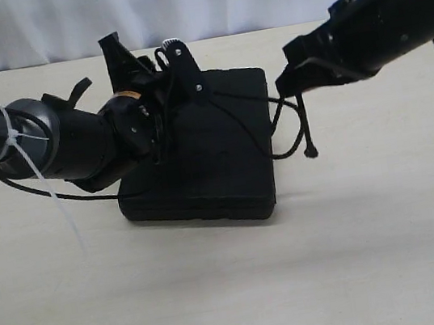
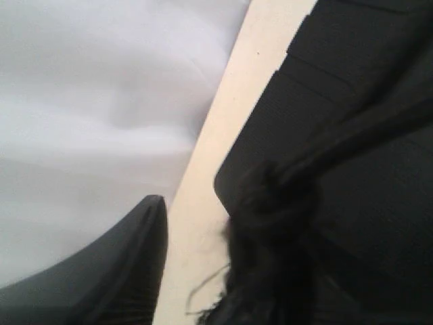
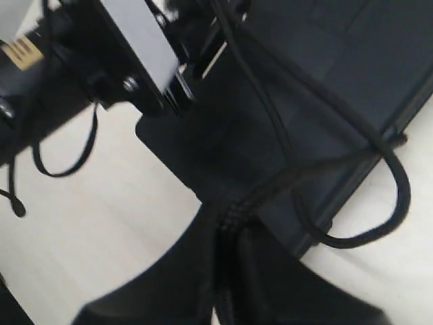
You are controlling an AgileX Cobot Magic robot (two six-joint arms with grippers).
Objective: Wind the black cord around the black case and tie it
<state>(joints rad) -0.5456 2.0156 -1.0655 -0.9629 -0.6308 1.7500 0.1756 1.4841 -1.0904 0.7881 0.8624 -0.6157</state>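
right gripper (image 3: 226, 230) is pinching black cord (image 3: 267, 191) | cord is stretching across black case (image 1: 218, 170) toward left gripper (image 1: 144, 55); jaws standing apart

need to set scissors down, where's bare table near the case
Bare table lies in front of the black case, and right of the dangling black cord. Crowded: the case's far left corner under the left pincer, and its right edge.
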